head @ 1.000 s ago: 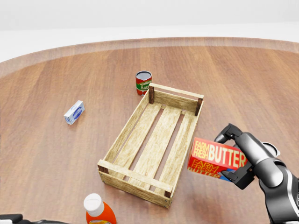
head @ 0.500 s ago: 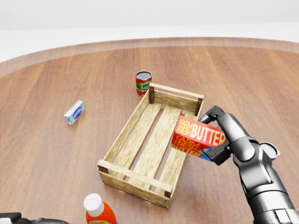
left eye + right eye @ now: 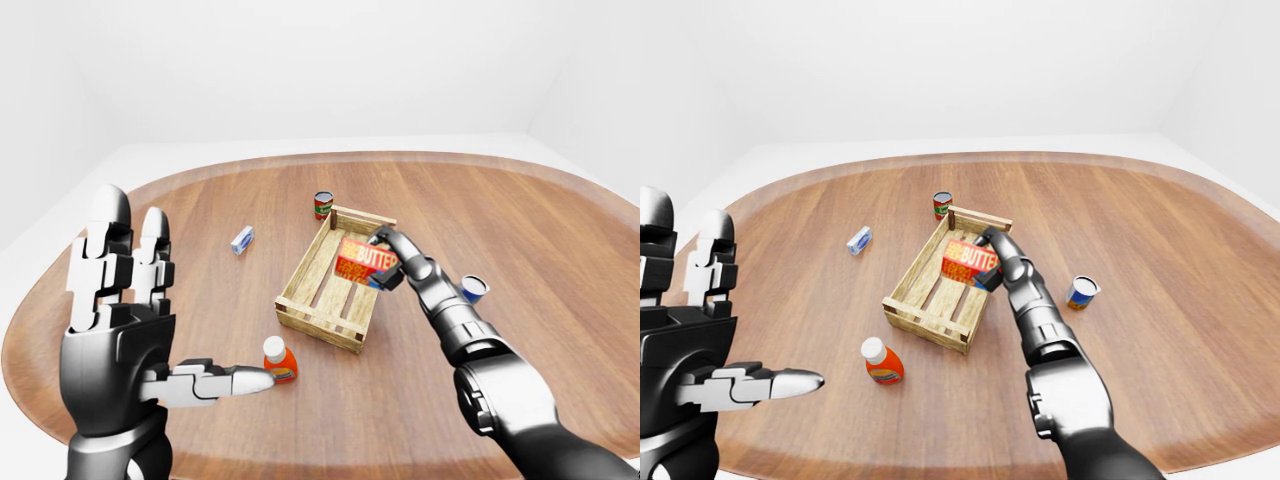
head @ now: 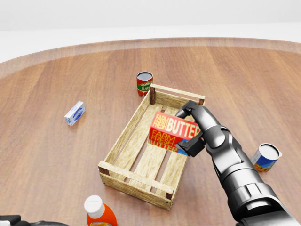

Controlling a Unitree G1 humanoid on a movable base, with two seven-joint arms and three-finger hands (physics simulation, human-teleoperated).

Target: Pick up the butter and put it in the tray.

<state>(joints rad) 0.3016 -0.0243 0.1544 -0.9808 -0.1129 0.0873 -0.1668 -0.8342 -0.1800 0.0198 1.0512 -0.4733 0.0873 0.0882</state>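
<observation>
Red-and-yellow butter box (image 4: pixel 172 131) is gripped by the fingers of the right hand (image 4: pixel 192 128) and held tilted above the slatted wooden tray (image 4: pixel 123 136), over its right half in the head view. Left hand (image 3: pixel 125 330) is raised at lower left, fingers spread wide, nothing held.

The butter (image 4: pixel 171 131) box is showing "FARM FRESH BUTTER" in yellow and white on its red face, with "FARM FRESH" repeating on the side below. Other labels are staying too small to read.
</observation>
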